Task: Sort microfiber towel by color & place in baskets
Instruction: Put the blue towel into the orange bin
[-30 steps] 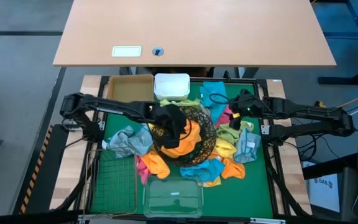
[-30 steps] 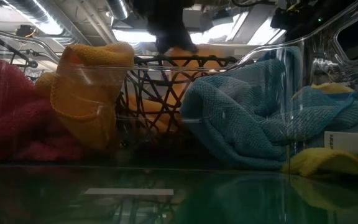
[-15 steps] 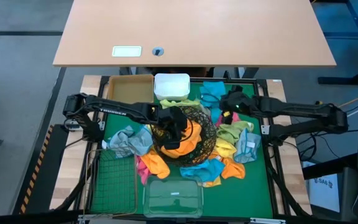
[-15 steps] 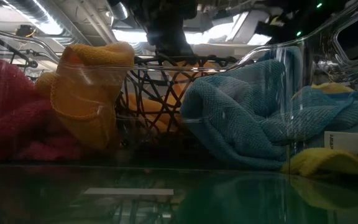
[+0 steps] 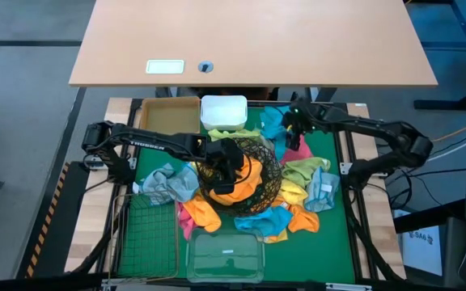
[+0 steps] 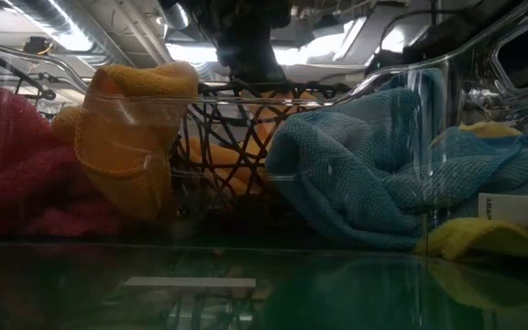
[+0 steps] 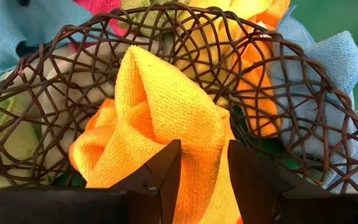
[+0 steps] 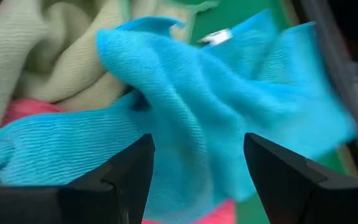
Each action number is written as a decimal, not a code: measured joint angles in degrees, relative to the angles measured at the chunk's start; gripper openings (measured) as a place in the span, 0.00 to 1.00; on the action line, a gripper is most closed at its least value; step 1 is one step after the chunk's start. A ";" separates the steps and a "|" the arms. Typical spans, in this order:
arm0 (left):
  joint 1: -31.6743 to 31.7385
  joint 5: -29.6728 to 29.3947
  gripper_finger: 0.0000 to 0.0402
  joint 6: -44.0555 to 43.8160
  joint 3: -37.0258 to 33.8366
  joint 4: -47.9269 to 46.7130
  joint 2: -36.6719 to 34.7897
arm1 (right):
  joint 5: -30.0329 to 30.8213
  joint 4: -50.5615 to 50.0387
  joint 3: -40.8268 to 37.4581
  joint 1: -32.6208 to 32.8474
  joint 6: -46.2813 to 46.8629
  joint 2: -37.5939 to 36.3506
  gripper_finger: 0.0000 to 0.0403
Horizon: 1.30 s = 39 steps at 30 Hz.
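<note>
Inside the round black wire bowl (image 5: 245, 178), left gripper (image 7: 202, 163) part-open around an orange towel (image 7: 160, 118).

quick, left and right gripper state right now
left gripper: open, fingers either side of the orange towel in the black wire bowl.
right gripper: open, holding nothing, over the blue towel.

Left hand (image 5: 226, 166) out near the middle of the bench, arm stretched level from the left edge — fingers (image 7: 160, 177) parted a little, a narrow gap between them. Right hand (image 5: 294, 121) toward the far right part of the bench, arm bent back at the elbow — fingers (image 8: 126, 174) spread wide, nothing gripped.
</note>
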 joint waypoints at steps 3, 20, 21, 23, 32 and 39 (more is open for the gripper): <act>-0.31 -0.01 0.31 1.09 0.00 0.02 0.00 | -3.51 0.60 0.00 -1.76 -0.05 2.21 0.62; -1.40 -0.90 0.31 2.48 0.00 0.30 0.00 | -4.74 3.73 0.04 -1.98 0.13 3.30 0.06; -1.40 -0.90 0.31 2.47 0.00 0.28 -0.01 | -4.75 3.74 0.04 -1.99 0.13 2.78 0.07; -1.40 -0.90 0.31 2.48 0.00 -0.06 -0.40 | -4.76 3.73 0.04 -2.00 0.15 1.68 0.06; -1.29 -8.73 0.31 3.09 0.00 0.78 -4.56 | -4.84 3.47 0.07 -1.98 0.39 -7.04 0.03; -0.01 -15.81 0.31 5.89 0.00 8.58 -4.79 | -10.23 6.57 0.11 -1.96 4.38 -15.74 0.02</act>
